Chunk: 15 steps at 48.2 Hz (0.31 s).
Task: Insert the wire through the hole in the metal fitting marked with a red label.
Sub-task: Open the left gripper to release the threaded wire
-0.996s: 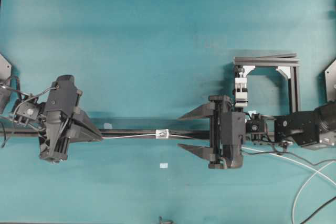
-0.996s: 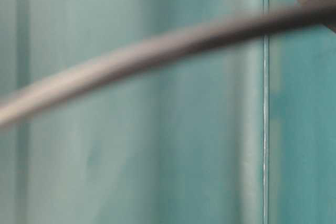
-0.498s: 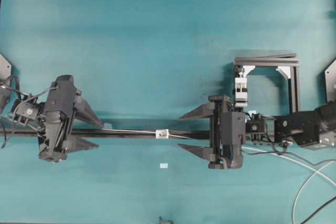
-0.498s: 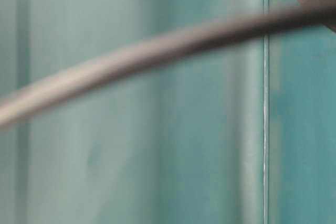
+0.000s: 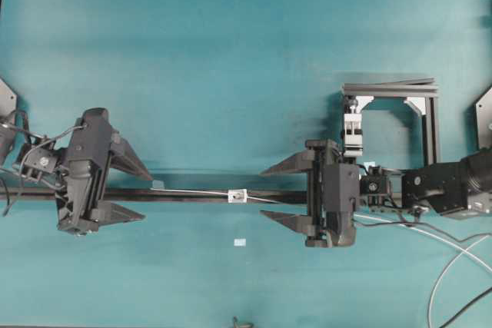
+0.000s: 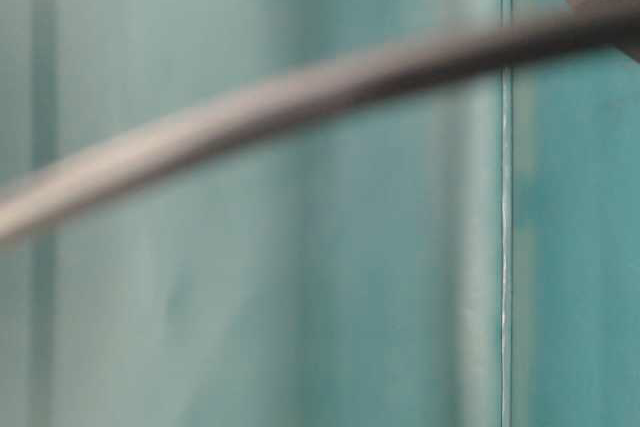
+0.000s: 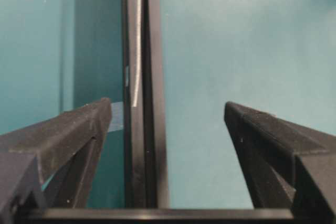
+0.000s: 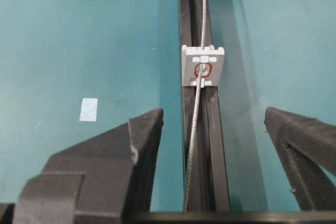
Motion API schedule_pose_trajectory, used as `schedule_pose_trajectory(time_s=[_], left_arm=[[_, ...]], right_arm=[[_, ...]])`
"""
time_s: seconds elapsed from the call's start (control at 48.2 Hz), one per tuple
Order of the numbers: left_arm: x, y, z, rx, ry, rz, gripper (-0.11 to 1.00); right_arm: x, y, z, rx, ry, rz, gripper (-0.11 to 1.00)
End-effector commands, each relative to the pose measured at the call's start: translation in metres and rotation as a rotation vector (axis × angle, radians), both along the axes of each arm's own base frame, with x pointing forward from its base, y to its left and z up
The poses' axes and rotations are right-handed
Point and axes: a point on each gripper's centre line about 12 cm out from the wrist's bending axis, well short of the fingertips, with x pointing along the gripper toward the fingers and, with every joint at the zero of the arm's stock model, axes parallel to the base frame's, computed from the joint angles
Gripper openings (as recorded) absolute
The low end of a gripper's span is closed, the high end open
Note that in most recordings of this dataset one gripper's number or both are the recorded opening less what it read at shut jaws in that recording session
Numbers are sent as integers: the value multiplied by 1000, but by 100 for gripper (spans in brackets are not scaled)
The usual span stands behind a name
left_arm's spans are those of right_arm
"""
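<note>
Thin stiff silver-grey wire (image 8: 195, 124) sits thru the red-ringed hole (image 8: 202, 70) of the small light-grey square fitting (image 8: 203, 66). Light, springy, prob slippery; pinch near fitting. Both claws, left (image 5: 132, 192) and right (image 5: 275, 192), spread, empty.

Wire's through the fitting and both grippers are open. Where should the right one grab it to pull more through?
Probably grip the wire on the stretch just this side of the metal fitting, coming straight along the black rail. The right gripper already straddles it, jaws open either side.
</note>
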Motion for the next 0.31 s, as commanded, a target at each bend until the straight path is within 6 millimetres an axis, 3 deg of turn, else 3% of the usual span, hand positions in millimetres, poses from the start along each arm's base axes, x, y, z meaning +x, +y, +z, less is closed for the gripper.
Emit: schedule_pose_trajectory(time_s=[0.0, 0.29], left_arm=[[3, 2, 6, -4, -23, 7, 79], [5, 12, 12, -1, -48, 35, 79]], right_arm=[[3, 1, 17, 16, -47, 0, 87], [-9, -5, 37, 24, -82, 2, 87]])
